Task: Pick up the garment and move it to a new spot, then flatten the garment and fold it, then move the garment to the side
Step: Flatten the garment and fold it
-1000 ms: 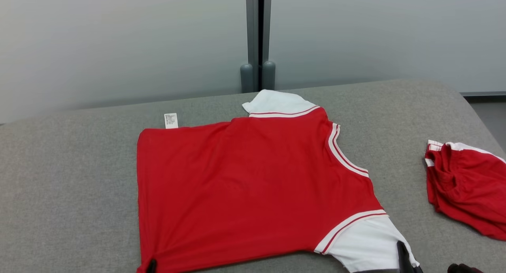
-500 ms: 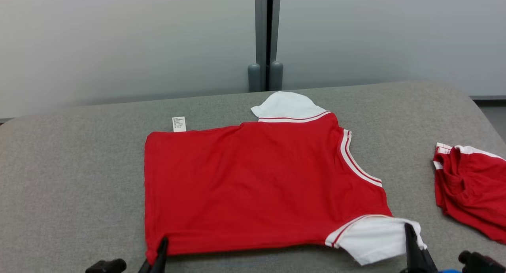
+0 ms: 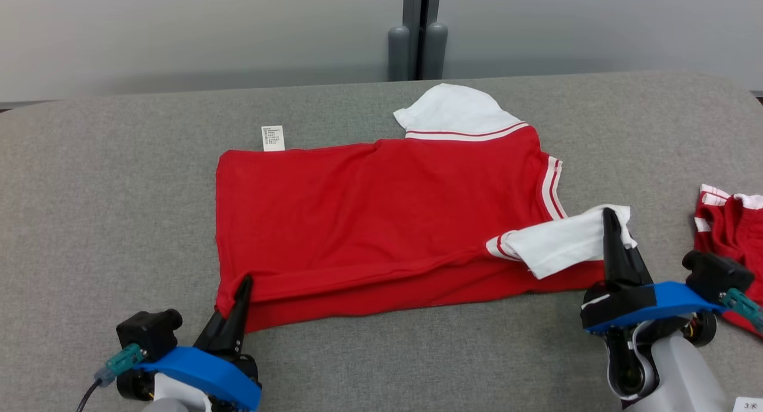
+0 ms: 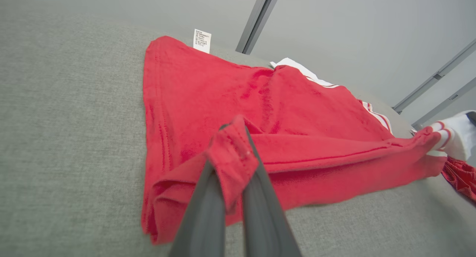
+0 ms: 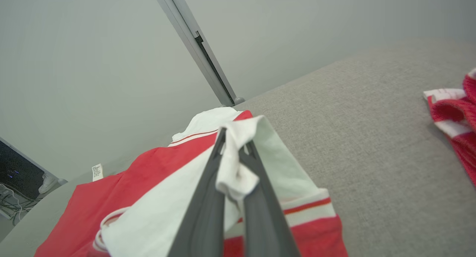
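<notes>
The garment (image 3: 381, 203) is a red shirt with white sleeves and striped trim, spread on the grey padded table (image 3: 89, 179). Its near edge is lifted and carried over the rest, so a fold line runs along the front. My left gripper (image 3: 243, 282) is shut on the red hem corner (image 4: 232, 156) at the near left. Over at the near right, my right gripper (image 3: 608, 215) is shut on the white sleeve (image 5: 238, 167), held above the red body. A white label (image 3: 273, 138) sticks out at the far left corner.
A second red and white garment (image 3: 730, 230) lies bunched at the table's right edge, close to my right wrist. A grey wall with a dark post (image 3: 419, 30) stands behind the table. Bare table lies to the left and in front.
Both grippers have risen and moved away from me, drawing the shirt's near edge and white sleeve over its body. The head camera has tilted down, so the whole scene has shifted.
</notes>
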### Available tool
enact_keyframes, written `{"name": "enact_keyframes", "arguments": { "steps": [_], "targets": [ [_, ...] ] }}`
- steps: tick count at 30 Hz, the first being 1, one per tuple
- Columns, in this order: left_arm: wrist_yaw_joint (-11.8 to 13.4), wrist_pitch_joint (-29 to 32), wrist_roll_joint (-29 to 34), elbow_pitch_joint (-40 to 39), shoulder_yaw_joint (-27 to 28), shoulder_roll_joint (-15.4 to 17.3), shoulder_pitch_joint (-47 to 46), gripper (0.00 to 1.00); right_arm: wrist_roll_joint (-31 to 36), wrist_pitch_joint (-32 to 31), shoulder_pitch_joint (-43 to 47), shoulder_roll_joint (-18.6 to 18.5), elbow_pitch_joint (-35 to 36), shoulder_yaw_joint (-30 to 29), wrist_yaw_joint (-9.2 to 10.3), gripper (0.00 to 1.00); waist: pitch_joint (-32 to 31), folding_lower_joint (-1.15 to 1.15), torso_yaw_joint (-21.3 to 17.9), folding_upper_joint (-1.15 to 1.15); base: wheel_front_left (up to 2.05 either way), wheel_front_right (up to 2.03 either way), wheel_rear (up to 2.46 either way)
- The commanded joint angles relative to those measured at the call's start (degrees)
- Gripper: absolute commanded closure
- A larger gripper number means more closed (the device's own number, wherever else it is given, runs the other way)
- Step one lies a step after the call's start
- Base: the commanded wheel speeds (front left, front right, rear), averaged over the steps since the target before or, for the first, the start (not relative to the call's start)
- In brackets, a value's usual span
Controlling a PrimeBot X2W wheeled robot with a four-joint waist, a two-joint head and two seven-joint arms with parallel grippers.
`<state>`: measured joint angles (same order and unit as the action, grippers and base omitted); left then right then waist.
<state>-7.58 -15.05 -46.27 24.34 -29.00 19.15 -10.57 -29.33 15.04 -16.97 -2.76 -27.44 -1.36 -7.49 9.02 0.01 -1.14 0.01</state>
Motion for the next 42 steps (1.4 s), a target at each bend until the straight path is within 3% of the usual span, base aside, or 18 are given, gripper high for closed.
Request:
{"name": "enact_keyframes", "arguments": {
  "steps": [1,12,13,14,15,24,34,42],
  "targets": [
    [0.15,-0.14,-0.71,0.28,-0.60,0.61,-2.14,1.00,1.03,0.16,-2.25,-0.31,-1.11,-0.19,-0.01,1.00,1.24,-0.01,0.66,-0.01,0.00,0.00,0.00],
    [0.16,-0.14,-3.72,2.31,-5.69,3.34,-10.76,1.00,5.32,0.16,-9.80,-0.32,-7.29,-1.83,-0.01,1.00,5.17,-0.01,1.08,-0.01,0.00,0.00,0.00],
    [0.15,-0.15,-3.76,2.48,-5.76,3.41,-11.30,0.80,5.45,0.16,-10.36,-0.33,-7.62,-1.87,-0.01,0.73,5.34,-0.01,1.06,-0.01,0.00,0.00,0.00],
    [0.15,-0.14,-3.65,2.47,-5.36,3.34,-11.72,0.53,5.19,0.16,-10.95,-0.33,-7.72,-1.81,-0.01,0.52,5.48,-0.01,1.05,-0.01,0.00,0.00,0.00],
    [0.15,-0.14,-3.38,2.83,-4.72,3.27,-11.93,0.00,4.99,0.17,-11.45,-0.33,-7.87,-1.74,-0.01,0.00,5.56,-0.01,1.04,-0.01,0.00,0.00,0.00],
    [0.13,-0.15,1.36,4.64,4.89,-0.45,-6.57,0.00,6.87,0.16,-8.42,-0.30,-3.74,-4.47,-0.01,0.00,5.15,-0.01,0.96,-0.01,0.00,0.00,0.00],
    [0.13,-0.14,2.46,8.05,4.19,-2.04,-2.20,0.00,10.41,0.16,0.10,-0.30,-4.03,-4.89,-0.01,0.00,4.80,-0.01,-0.13,-0.01,0.00,0.00,0.00],
    [0.11,0.34,-1.58,11.67,-2.30,-1.59,-3.69,0.00,17.62,0.17,-0.52,-0.31,-7.44,-4.89,-0.01,0.00,6.33,-0.01,-0.99,-0.01,0.00,0.00,0.00]
  ]
}}
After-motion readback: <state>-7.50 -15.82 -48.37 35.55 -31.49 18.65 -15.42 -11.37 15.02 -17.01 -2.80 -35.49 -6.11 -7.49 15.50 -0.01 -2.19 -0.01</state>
